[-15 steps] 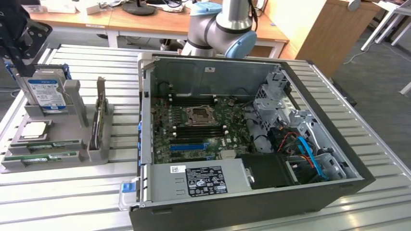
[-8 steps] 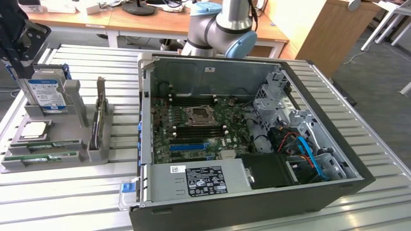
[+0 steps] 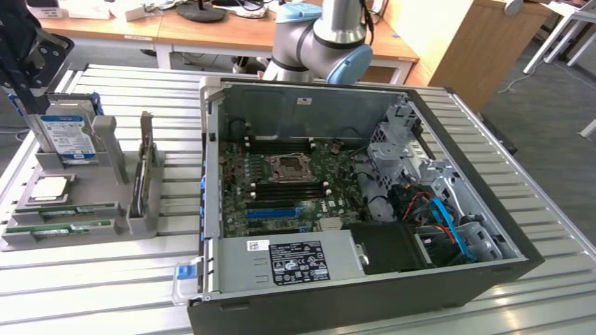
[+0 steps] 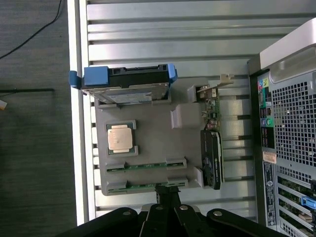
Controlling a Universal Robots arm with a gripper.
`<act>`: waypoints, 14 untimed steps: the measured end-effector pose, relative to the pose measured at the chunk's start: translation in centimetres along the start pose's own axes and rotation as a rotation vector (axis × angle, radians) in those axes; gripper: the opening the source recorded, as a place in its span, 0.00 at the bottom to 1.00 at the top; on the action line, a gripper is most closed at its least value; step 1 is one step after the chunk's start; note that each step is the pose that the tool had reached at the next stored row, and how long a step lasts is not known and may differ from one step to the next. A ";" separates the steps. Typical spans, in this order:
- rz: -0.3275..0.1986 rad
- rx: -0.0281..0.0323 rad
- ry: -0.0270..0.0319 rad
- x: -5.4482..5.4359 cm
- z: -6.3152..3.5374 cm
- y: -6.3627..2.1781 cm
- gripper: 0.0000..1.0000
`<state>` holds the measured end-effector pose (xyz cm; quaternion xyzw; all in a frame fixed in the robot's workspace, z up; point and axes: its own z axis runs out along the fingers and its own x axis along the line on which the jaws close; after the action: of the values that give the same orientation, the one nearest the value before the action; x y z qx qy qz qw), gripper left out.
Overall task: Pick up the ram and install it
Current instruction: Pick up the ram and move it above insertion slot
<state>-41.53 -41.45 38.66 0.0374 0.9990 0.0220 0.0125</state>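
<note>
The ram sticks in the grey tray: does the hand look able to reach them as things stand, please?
Probably yes: the ram sticks lie uncovered on the grey tray, and the shut hand hangs above them with nothing between.

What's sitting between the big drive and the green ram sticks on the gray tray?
A square silver processor chip lies there in its own pocket, with the drive on one side and the ram on the other. The wrist view shows it.
</note>
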 end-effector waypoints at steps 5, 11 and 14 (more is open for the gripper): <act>-0.001 0.0000 0.0001 0.0 0.00 0.00 0.11; -0.040 -0.0009 0.0018 0.0 0.00 0.00 0.11; -0.079 -0.0014 0.0035 0.0 0.01 0.00 0.11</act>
<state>-41.53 -41.45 38.66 -0.0020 0.9997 0.0223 0.0117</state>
